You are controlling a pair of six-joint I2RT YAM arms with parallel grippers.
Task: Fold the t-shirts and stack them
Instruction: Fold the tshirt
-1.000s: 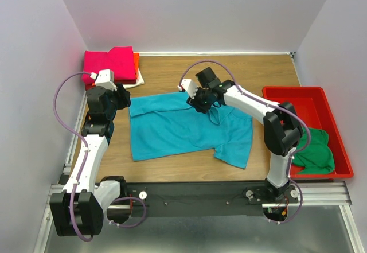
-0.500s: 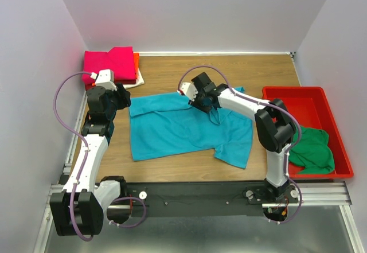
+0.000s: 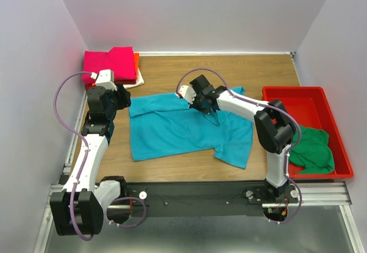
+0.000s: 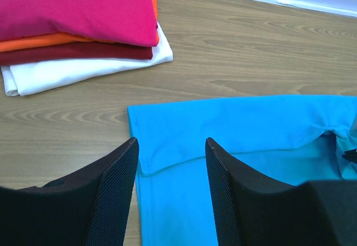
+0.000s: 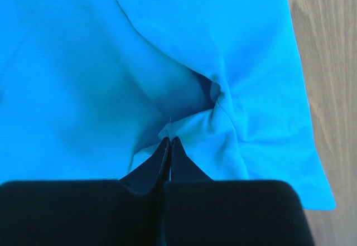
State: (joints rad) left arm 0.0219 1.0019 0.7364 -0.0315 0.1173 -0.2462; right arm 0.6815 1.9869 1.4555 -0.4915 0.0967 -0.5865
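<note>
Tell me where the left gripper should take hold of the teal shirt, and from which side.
Likely its far-left corner, from the left, at a slant. The teal shirt lies flat there, corner and edge free just ahead of the open left gripper, so a finger can slip under. The right gripper pinches a bunched fold farther right.

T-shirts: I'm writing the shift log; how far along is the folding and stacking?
Done: a folded cloth stack, magenta on top, in the far-left corner. In hand: the teal cloth t-shirt lies spread on the wooden table, the right gripper shut on a pinch of it, the left gripper open over its corner. Left: the crumpled green cloth t-shirt in the red plastic tray.
</note>
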